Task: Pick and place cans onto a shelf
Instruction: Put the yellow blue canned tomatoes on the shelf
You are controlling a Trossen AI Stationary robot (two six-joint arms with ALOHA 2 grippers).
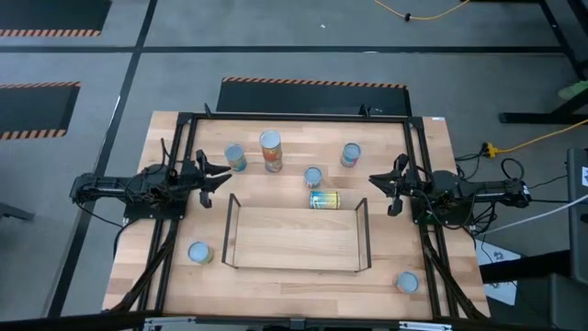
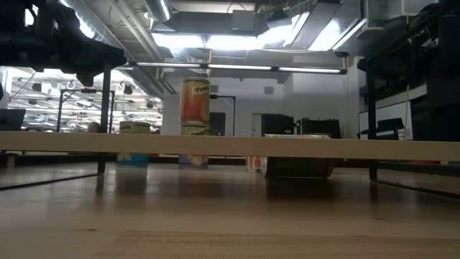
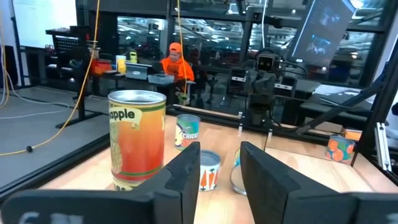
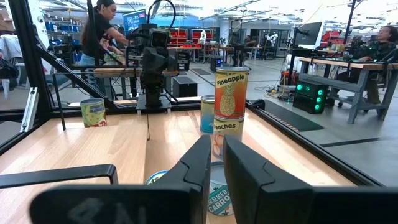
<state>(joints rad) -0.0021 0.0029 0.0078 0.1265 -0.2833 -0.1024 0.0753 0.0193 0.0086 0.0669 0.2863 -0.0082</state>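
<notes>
My left pincer (image 1: pixel 223 179) hangs open and empty at the left side of the counter (image 1: pixel 294 287), jaws apart with nothing between them. My right pincer (image 1: pixel 375 187) waits at the right side, fingers drawn almost together on nothing.

The shelf (image 1: pixel 294 239) sits in the near middle of the counter, its long axis running left to right and its board bare, so no can is placed yet. I judge I am about to make a pick.

The stacked pair (image 1: pixel 270 147), one can on another, stands upright at the far side. It is the tallest target and the easiest to topple, so I would leave it for later. The pale-topped can (image 1: pixel 235 158) stands upright just beyond my left pincer, its axis vertical. It is the nearest fair pick, and I should straddle its sides squarely and close low on the body.

The tipped can (image 1: pixel 323 199) lies on its side just beyond the shelf's far edge, long axis left to right. It may roll, so I would grip it across its round body.

Four more upright cans are spread around:
- one mid-counter (image 1: pixel 313 176)
- one far right (image 1: pixel 350 154)
- one near left (image 1: pixel 199 253)
- one near right (image 1: pixel 407 282)
</notes>
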